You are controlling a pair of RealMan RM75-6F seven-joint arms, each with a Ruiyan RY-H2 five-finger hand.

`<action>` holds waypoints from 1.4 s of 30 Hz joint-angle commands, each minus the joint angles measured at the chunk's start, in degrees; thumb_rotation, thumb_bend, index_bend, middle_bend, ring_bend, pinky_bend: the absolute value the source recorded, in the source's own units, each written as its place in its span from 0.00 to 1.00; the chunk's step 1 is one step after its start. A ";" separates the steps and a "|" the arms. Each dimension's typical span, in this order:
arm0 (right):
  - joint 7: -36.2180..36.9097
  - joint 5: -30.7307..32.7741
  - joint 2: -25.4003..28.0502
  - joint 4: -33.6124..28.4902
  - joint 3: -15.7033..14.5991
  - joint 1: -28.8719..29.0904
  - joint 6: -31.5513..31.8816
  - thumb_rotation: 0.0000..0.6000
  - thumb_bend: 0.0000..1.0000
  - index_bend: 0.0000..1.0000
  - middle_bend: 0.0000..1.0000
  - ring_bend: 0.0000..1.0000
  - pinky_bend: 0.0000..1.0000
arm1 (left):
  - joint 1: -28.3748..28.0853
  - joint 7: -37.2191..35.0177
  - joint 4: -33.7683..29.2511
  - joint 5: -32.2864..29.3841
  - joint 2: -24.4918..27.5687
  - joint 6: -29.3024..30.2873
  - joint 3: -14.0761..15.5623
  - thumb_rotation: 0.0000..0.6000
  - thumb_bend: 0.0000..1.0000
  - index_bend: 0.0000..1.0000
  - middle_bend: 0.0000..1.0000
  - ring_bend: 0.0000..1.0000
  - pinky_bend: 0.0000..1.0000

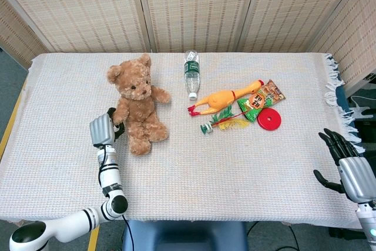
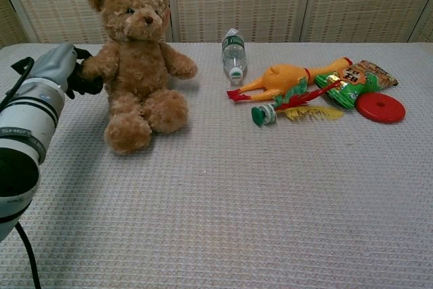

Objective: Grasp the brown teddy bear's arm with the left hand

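Fingers of my left hand (image 2: 71, 76) are wrapped on the brown teddy bear's arm (image 2: 97, 65) (bear (image 1: 136, 101) leaning), so I'd squeeze evenly, avoid tugging sideways.

Brown teddy bear (image 1: 136, 101), red disc (image 1: 269, 120)

White arm segments, black joint bands; grey-backed, black-fingered left robot hand (image 1: 103, 130).
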 commanded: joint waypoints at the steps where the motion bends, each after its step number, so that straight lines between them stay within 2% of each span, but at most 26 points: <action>1: 0.07 -0.17 0.09 -0.03 -0.08 0.05 -0.05 1.00 0.19 0.00 0.00 0.00 0.13 | 0.13 -5.65 3.58 4.92 -1.29 2.53 0.84 1.00 0.54 0.46 0.65 0.54 0.55; 4: 0.01 -0.03 -0.02 0.02 0.04 0.05 0.05 1.00 0.19 0.00 0.00 0.00 0.13 | 0.38 -4.14 3.77 3.97 -1.38 1.23 1.08 1.00 0.54 0.46 0.65 0.54 0.55; 8: 0.04 -0.19 0.06 0.02 -0.08 0.09 -0.05 1.00 0.19 0.00 0.00 0.00 0.13 | 1.21 4.29 -1.60 -3.15 0.81 -3.03 0.10 1.00 0.54 0.46 0.65 0.54 0.55; 11: -0.18 -0.01 -0.07 0.04 0.00 0.10 -0.08 1.00 0.19 0.00 0.00 0.00 0.13 | 1.32 6.52 -3.31 -4.69 1.64 -3.18 -0.13 1.00 0.54 0.47 0.65 0.54 0.55; 15: -0.25 -0.01 -0.10 0.06 0.05 0.28 -0.28 1.00 0.19 0.00 0.00 0.00 0.13 | 1.24 2.13 -1.44 -0.55 0.69 -1.02 0.51 1.00 0.54 0.46 0.65 0.54 0.55; 19: -0.36 -0.03 -0.15 0.08 0.00 0.26 -0.26 1.00 0.19 0.00 0.00 0.00 0.13 | 0.89 -5.15 3.51 5.85 -1.21 1.92 1.66 1.00 0.53 0.44 0.64 0.54 0.55; 22: -0.27 0.01 -0.21 0.12 0.11 0.31 -0.18 1.00 0.19 0.00 0.00 0.00 0.13 | 1.11 -4.40 3.93 5.02 -1.35 0.28 1.83 1.00 0.53 0.45 0.64 0.54 0.55; 28: -0.37 0.01 -0.18 0.03 0.00 0.35 -0.39 1.00 0.19 0.00 0.00 0.00 0.13 | 1.86 1.89 -1.08 -0.59 0.86 -3.39 0.77 1.00 0.53 0.47 0.65 0.54 0.56; 31: -0.70 0.35 -0.30 -0.02 0.16 0.46 -0.55 1.00 0.19 0.00 0.00 0.00 0.13 | 1.66 0.64 -0.11 1.65 0.42 -1.52 1.16 1.00 0.53 0.45 0.64 0.53 0.56; 37: -0.65 0.46 -0.29 -0.07 0.21 0.49 -0.57 1.00 0.19 0.00 0.00 0.00 0.13 | 1.06 -7.21 4.79 8.77 -1.50 2.22 2.08 1.00 0.53 0.43 0.62 0.52 0.56; 42: -0.55 0.38 -0.28 -0.02 0.26 0.61 -0.62 1.00 0.19 0.00 0.00 0.00 0.13 | 1.62 -6.59 3.75 8.06 -0.64 -0.78 2.78 1.00 0.53 0.46 0.65 0.53 0.56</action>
